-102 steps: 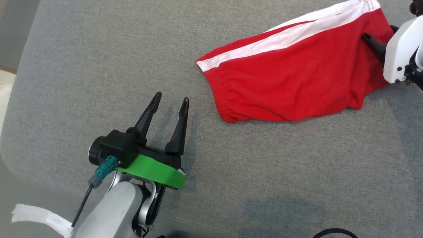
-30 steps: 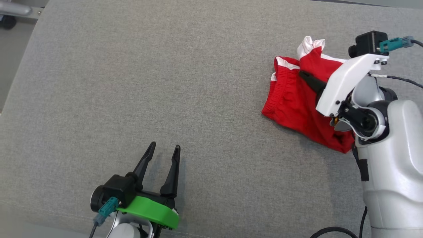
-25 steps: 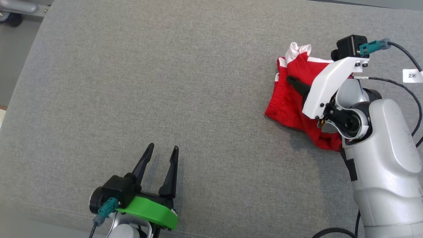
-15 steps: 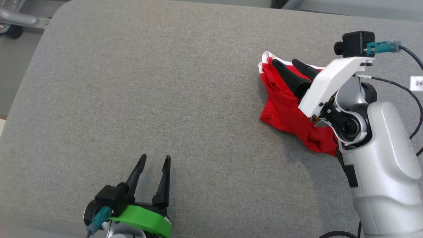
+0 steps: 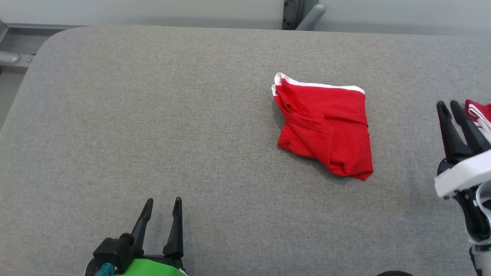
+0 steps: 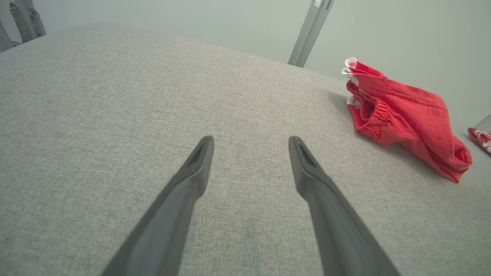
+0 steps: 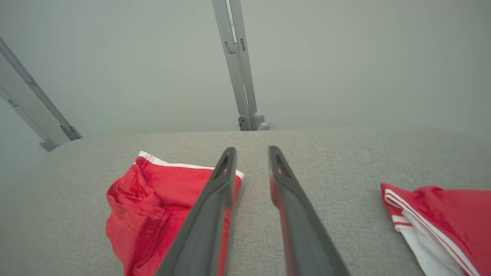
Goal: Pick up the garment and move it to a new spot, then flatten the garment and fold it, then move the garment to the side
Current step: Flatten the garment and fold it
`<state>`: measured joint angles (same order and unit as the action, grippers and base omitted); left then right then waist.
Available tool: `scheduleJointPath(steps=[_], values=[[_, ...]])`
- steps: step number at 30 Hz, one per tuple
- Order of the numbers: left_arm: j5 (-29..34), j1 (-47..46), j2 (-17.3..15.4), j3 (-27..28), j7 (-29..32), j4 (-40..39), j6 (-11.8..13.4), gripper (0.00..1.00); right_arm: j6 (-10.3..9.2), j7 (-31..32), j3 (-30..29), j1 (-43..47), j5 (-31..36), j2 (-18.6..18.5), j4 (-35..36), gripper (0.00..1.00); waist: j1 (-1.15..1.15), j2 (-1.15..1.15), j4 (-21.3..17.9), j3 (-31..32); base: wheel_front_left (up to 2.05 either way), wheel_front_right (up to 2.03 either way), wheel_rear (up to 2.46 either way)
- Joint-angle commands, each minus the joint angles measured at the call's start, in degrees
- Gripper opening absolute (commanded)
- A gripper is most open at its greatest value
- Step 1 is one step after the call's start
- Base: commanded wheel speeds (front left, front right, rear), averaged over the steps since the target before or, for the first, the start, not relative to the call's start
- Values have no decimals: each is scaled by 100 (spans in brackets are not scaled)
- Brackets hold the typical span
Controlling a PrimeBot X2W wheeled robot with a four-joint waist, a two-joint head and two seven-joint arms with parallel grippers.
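Right gripper (image 5: 448, 104) has let go of the red garment (image 5: 326, 122) and pulled back to the right edge of the head view, its fingers now partly apart with nothing between them. Garment lies folded in a rough square on the grey padded surface (image 5: 153, 96), right of centre, white trim on its far edge, apart from both grippers; a second red-and-white garment (image 5: 479, 113) lies beside the right gripper. Left gripper (image 5: 163, 201) is at lower left, fingers spread wide, empty.
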<state>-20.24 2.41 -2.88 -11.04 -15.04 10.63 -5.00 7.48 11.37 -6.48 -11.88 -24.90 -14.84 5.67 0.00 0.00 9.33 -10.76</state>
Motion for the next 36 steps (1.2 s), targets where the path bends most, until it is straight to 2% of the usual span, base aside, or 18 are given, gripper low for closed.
scheduleJointPath(steps=[1, 2, 6, 13, 19, 23, 27, 36], values=[[-18, 72, -8, 25, -15, -59, 45, 100, 1, -267, -12, 189, 74, 39, -124, 20, 0, 0, -70, 2, 0, 0, 0], [-6, 67, -9, 23, -14, -72, 50, 100, 1, -440, -8, 309, 168, 46, -262, 0, 0, 0, -74, -24, 0, 0, 0], [7, -101, -8, -42, -15, -157, 50, 100, 1, -1140, 265, 286, 475, 43, -983, 0, 0, 0, -39, -247, 0, 0, 0], [105, -361, -9, -132, -15, -147, 3, 100, 0, -2381, 852, -836, 1021, 218, -2394, 0, 0, 0, 142, -612, 0, 0, 0], [94, -446, -8, -113, -14, -62, -30, 100, -2, -2621, 1480, -1533, 1230, 373, -3440, 0, 0, 0, 285, -697, 0, 0, 0], [28, -471, -8, -133, -14, -29, -23, 100, -2, -2656, 1679, -1749, 1222, 451, -3928, 0, 0, 0, 352, -700, 0, 0, 0], [-11, -503, -8, -172, -14, -13, -7, 100, -2, -2657, 1729, -1849, 1269, 502, -4073, 0, 0, 0, 414, -707, 0, 0, 0], [-26, -516, -8, -210, -15, -15, 40, 100, -2, -2660, 2211, -1625, 1204, 620, -3816, 0, 0, 0, 493, -680, 0, 0, 0]])
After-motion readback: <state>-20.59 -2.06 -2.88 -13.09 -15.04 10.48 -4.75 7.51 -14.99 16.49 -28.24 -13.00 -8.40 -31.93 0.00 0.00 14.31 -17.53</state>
